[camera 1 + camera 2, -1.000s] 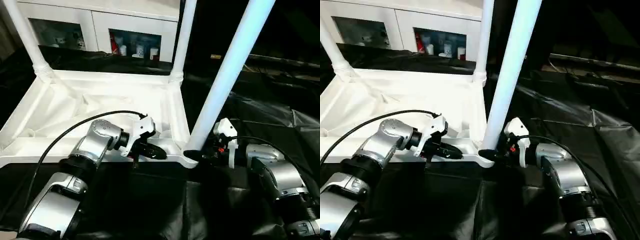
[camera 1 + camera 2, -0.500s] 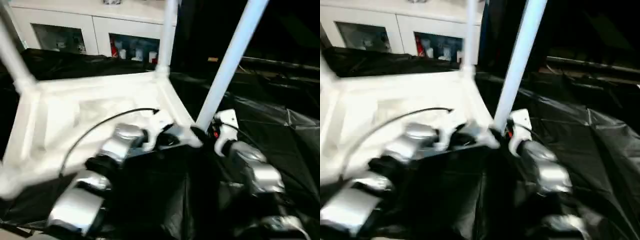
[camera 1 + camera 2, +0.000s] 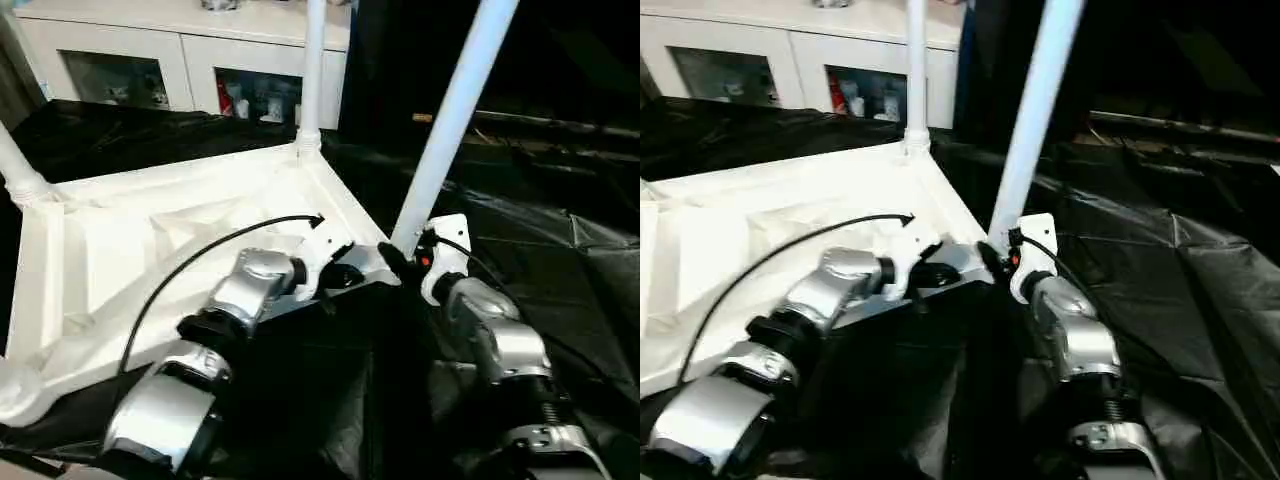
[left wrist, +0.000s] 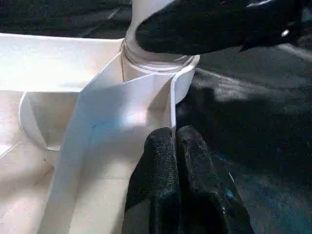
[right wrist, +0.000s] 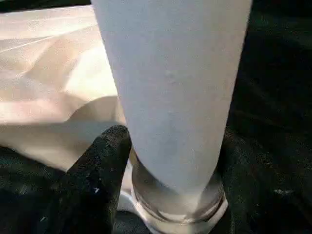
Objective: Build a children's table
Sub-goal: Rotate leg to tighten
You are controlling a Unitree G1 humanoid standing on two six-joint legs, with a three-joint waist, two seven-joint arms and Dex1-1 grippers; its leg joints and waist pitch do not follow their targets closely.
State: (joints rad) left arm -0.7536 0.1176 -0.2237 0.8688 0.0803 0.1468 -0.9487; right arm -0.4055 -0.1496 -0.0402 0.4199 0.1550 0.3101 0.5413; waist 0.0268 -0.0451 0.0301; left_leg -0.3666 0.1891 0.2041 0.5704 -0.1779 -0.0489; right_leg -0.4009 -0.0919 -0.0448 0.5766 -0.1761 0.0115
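The white table top (image 3: 130,250) lies upside down, ribbed underside up, turned at an angle to me. One tube leg (image 3: 450,120) stands in the near right corner socket, another leg (image 3: 311,70) in the far corner, and a third (image 3: 15,170) at the left. My right gripper (image 3: 400,262) is shut on the base of the near right leg (image 5: 170,73), one black finger (image 5: 102,165) against its collar. My left gripper (image 3: 345,278) is shut on the top's thin rim (image 4: 171,105) right beside that socket, fingers (image 4: 161,151) pressed together.
A black sheet (image 3: 560,250) covers the ground around the top. A white cabinet with glass doors (image 3: 180,50) stands behind. A black cable (image 3: 200,250) arcs over my left forearm. The top's near left corner (image 3: 20,385) is close to the picture's edge.
The table top has turned: its near right corner went away from me and its left side came nearer. Both grippers moved with it and kept their hold.
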